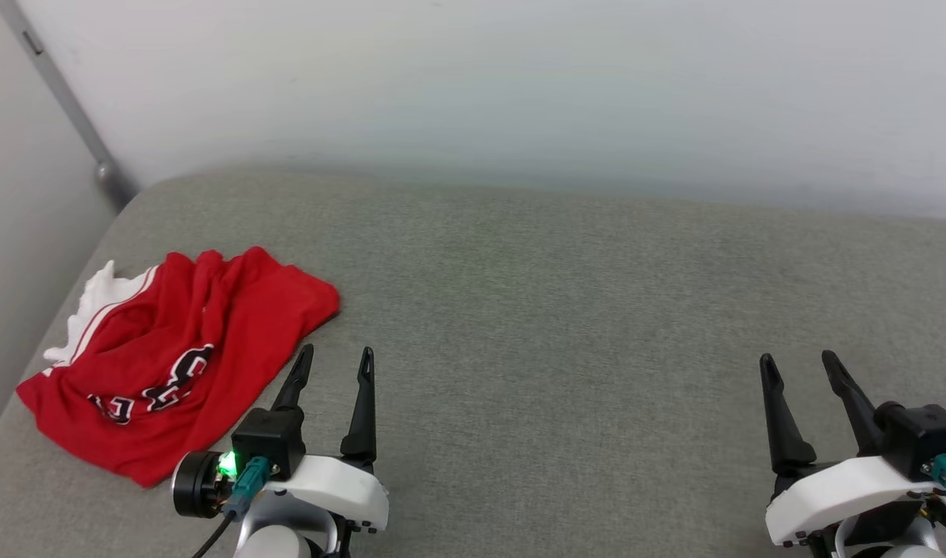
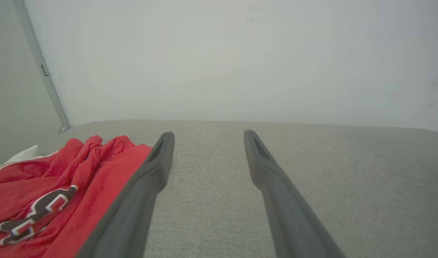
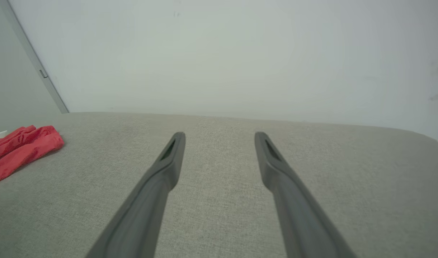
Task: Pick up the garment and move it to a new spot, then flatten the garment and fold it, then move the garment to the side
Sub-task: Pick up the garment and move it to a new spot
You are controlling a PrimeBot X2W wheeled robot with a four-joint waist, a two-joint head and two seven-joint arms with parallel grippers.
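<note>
Lying in a crumpled heap at the left end of the grey cushion [image 1: 558,310], the red shirt [image 1: 178,364] is not yet lifted, so the pick-up appears to be the step in hand. Its long axis runs on a diagonal in the head view, from the near-left corner up to a far-right corner that points toward the middle of the cushion. The black lettering [image 1: 163,384] follows roughly the same slant, and a white sleeve [image 1: 93,298] pokes out at the far-left edge. Neck and hem cannot be told apart in the folds.

The left gripper [image 1: 337,356] hovers just beside the shirt's near-right edge, jaws spread wide and holding nothing (one finger overlaps the red cloth in its wrist view, though contact cannot be confirmed). The right gripper [image 1: 798,364] sits well apart on the right, likewise spread and empty.

To pick up well, the left gripper would likely shift left over the heap and pinch a raised ridge of cloth rather than the flat edge. A grip near one end of the long axis should let the shirt hang and unfurl, easing the later flattening. Lifting it clear of the cushion before carrying should avoid dragging.
</note>
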